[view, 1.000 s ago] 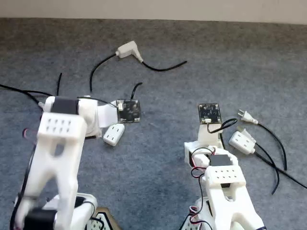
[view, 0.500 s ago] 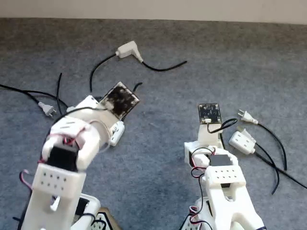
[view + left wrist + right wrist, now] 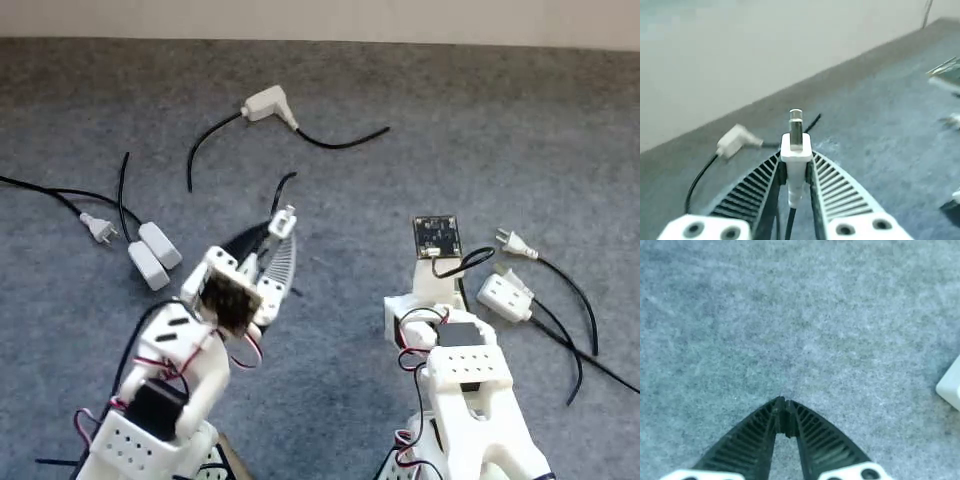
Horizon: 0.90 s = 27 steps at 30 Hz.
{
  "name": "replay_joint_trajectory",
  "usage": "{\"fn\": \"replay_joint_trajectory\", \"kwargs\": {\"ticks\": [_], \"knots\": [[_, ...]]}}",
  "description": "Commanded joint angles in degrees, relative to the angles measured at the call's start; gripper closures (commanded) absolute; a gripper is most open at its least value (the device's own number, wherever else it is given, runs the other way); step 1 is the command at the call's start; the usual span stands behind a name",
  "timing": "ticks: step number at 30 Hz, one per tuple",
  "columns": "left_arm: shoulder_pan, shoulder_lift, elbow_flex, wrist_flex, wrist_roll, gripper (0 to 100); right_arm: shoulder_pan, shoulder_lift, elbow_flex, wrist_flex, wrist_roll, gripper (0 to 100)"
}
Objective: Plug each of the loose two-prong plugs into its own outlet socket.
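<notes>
My left gripper (image 3: 281,232) is lifted above the carpet and shut on a white two-prong plug (image 3: 284,217), prongs pointing away from the wrist. In the left wrist view the plug (image 3: 795,146) sits clamped between the fingers (image 3: 838,187), its black cord trailing back. Two white outlet blocks (image 3: 152,256) lie to the left beside another plug (image 3: 97,229). A further white outlet (image 3: 266,102) lies far back. To the right lie an outlet (image 3: 503,295) and a plug (image 3: 511,241). My right gripper (image 3: 785,416) is shut on nothing, low over bare carpet.
Black cords (image 3: 560,330) snake across the grey carpet at the right, and others (image 3: 60,193) at the left. A white outlet corner (image 3: 952,385) shows near the right gripper. The right arm's circuit board (image 3: 437,236) stands right of centre. A pale wall (image 3: 320,18) bounds the far side.
The left arm has pulled back from the left-centre carpet and tilted its gripper upward with the plug in it. The white outlet blocks at the left are now uncovered. The right arm has not moved.
</notes>
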Motion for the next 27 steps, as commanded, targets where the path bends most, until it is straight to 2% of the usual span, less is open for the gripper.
{"fn": "replay_joint_trajectory", "kwargs": {"ticks": [1, 6, 9, 13, 17, 21, 27], "knots": [[5.8, -8.7, 8.5, -10.2, 0.5, 99, 1.6, -1.3, -3.6, -1.1, 1.6, 99.1], [8.0, -10.7, 12.9, -15.1, 0.4, 99, 2.9, -1.3, -12.1, 0.0, 11.5, 99.1], [8.4, -9.7, 12.9, -15.9, 0.4, 99, 2.5, -1.3, -22.5, 6.9, 15.6, 99.1], [9.8, -9.5, 12.9, -15.6, 0.5, 99, 1.2, -1.3, -40.3, 18.4, 16.5, 99.1], [11.0, -9.5, 12.9, -15.7, 0.5, 99, -5.3, -1.3, -56.9, 29.8, 16.6, 99.1], [11.5, -9.5, 12.9, -15.6, 0.5, 99, -14.8, -1.3, -70.5, 39.8, 16.6, 99.1], [11.2, -9.5, 12.9, -15.6, 0.5, 99, -28.8, -1.4, -85.8, 49.5, 16.6, 99.1]]}}
